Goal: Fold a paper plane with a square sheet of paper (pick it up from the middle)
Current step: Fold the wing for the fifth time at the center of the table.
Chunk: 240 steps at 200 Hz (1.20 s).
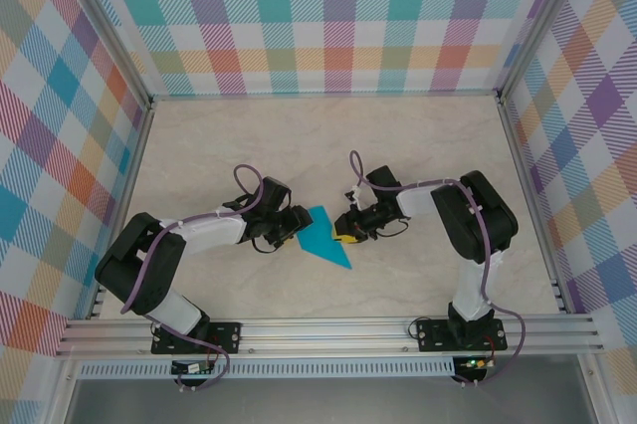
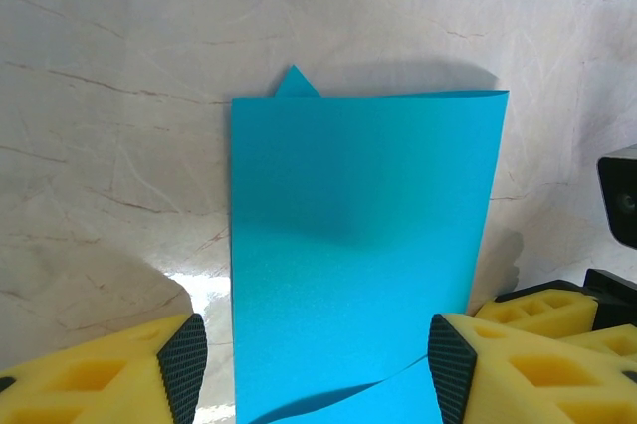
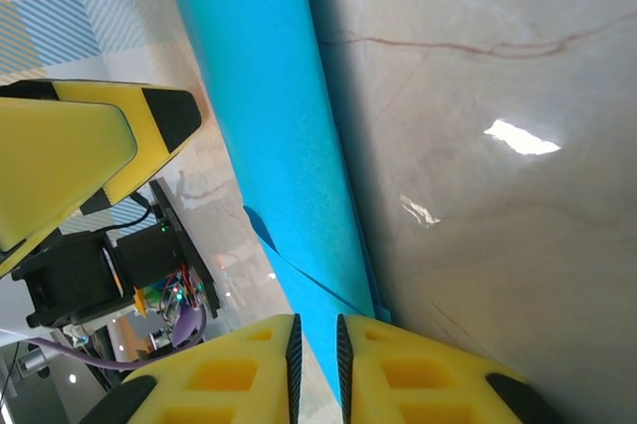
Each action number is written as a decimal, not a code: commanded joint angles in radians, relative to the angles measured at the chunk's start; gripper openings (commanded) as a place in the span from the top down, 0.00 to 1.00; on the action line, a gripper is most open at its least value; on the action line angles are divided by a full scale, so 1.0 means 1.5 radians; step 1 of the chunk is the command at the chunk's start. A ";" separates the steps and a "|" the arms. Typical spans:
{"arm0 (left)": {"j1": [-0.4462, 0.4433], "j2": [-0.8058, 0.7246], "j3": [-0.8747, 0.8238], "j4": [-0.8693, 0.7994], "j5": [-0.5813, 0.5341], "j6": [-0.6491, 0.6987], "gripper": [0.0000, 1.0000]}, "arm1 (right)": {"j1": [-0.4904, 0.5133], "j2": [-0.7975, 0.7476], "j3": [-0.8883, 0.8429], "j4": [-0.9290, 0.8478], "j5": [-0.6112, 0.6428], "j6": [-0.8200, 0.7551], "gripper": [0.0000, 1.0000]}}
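Yellow-padded right gripper (image 3: 316, 349) is slightly open at one edge of the folded teal sheet of paper (image 2: 358, 225), which rests on the table (image 1: 299, 135), while the left gripper (image 2: 314, 364) stands open, its fingers (image 2: 184, 354) straddling the opposite end.

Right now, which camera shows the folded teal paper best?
The left wrist view: the teal paper faces it broadly, folded top edge clear. The top external view shows it small, a pointed shape; the right wrist view shows a narrow strip at the right end effector.
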 commanded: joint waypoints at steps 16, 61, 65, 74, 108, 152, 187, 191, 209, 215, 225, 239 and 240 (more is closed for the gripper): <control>0.002 0.014 0.011 0.009 0.018 -0.007 0.37 | -0.012 -0.040 -0.001 -0.062 0.107 -0.007 0.72; -0.003 0.023 0.024 0.003 0.017 -0.003 0.37 | 0.024 -0.045 0.029 -0.103 0.139 -0.020 0.65; -0.004 0.023 0.024 0.003 0.016 -0.002 0.37 | 0.028 -0.043 0.032 -0.105 0.141 -0.022 0.63; -0.004 0.023 0.024 0.002 0.015 -0.002 0.37 | 0.036 -0.042 0.037 -0.106 0.135 -0.026 0.61; -0.005 0.024 0.024 0.000 0.014 -0.001 0.37 | 0.056 -0.038 0.054 -0.086 0.089 -0.027 0.60; -0.005 0.019 0.027 -0.005 0.013 0.003 0.37 | 0.060 -0.021 0.085 -0.097 0.072 -0.033 0.76; 0.000 -0.037 0.017 -0.032 -0.021 0.017 0.37 | 0.053 -0.032 0.089 -0.093 0.051 -0.024 0.87; 0.003 -0.048 0.012 -0.032 -0.023 0.017 0.37 | 0.050 -0.036 0.085 -0.083 0.041 -0.018 0.88; 0.022 -0.088 -0.015 -0.012 -0.009 0.017 0.35 | 0.032 -0.051 0.067 -0.036 -0.009 0.015 0.91; 0.029 -0.100 -0.026 0.001 -0.001 0.017 0.34 | 0.026 -0.055 0.063 -0.027 -0.018 0.024 0.91; 0.039 -0.114 -0.043 0.025 0.016 0.015 0.33 | 0.017 -0.063 0.056 -0.008 -0.036 0.039 0.91; 0.050 -0.124 -0.060 0.060 0.045 0.012 0.31 | 0.006 -0.076 0.047 0.015 -0.060 0.059 0.91; 0.051 -0.124 -0.060 0.061 0.047 0.012 0.31 | 0.005 -0.077 0.046 0.017 -0.062 0.061 0.91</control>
